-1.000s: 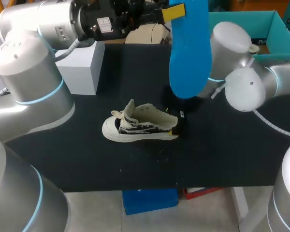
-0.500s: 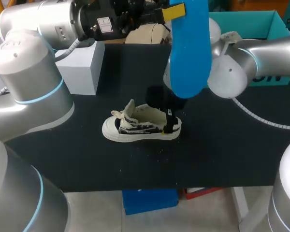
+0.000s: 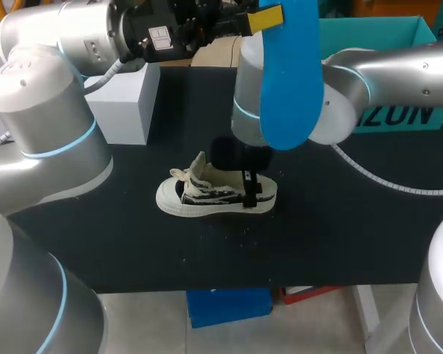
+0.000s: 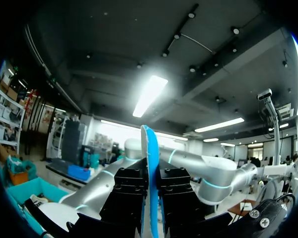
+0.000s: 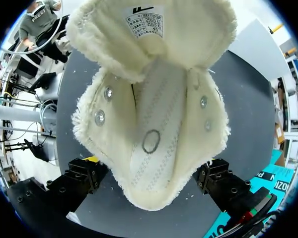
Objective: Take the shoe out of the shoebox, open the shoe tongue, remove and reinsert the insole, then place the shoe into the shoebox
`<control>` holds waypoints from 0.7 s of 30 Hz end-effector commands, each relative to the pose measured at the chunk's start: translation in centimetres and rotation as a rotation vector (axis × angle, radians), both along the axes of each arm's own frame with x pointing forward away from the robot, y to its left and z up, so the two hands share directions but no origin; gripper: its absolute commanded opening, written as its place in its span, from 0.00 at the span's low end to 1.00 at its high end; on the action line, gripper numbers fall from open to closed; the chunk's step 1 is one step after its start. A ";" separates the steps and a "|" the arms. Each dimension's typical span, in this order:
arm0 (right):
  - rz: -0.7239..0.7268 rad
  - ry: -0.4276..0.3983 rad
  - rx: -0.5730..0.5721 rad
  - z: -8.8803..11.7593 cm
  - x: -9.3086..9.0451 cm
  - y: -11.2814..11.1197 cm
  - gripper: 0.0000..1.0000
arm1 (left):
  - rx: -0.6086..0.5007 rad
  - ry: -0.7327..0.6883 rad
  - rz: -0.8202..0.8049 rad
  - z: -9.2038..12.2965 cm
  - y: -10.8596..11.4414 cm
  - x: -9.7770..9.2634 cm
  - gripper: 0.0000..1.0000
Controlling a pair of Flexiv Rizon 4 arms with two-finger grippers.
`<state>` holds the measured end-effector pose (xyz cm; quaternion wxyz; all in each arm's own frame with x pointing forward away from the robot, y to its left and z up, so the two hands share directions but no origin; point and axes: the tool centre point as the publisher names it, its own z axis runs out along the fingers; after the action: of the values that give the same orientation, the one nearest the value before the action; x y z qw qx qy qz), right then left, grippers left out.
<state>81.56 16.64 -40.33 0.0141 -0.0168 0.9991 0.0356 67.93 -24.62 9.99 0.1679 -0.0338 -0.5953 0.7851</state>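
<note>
The sneaker [image 3: 207,193] stands on its sole on the black table [image 3: 340,228], tongue lifted and mouth open, with the teal shoebox [image 3: 369,33] well behind it to the right. The right gripper [image 5: 150,173] is down over the sneaker's heel with its fingers spread wide, one on either side, neither visibly pressing it. High above the sneaker, the left gripper [image 4: 150,196] is clamped on the blue insole [image 3: 288,81] — gripped at its upper end, the rest hanging down.
</note>
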 end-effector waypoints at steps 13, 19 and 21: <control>-0.003 0.003 0.013 -0.5 -0.1 -0.1 1.00 | 0.001 0.000 0.004 0.0 -0.1 -0.1 0.00; 0.063 -0.016 0.197 -0.3 -0.1 -0.1 1.00 | 0.001 0.000 0.004 0.0 -0.1 -0.1 0.00; 0.088 -0.022 0.251 -0.3 0.0 -0.1 1.00 | 0.001 0.000 0.004 0.0 -0.1 -0.1 0.00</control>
<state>81.99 18.07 -40.25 0.0241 -0.0503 0.9939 0.0951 67.93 -24.62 10.01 0.1677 -0.0337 -0.5956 0.7849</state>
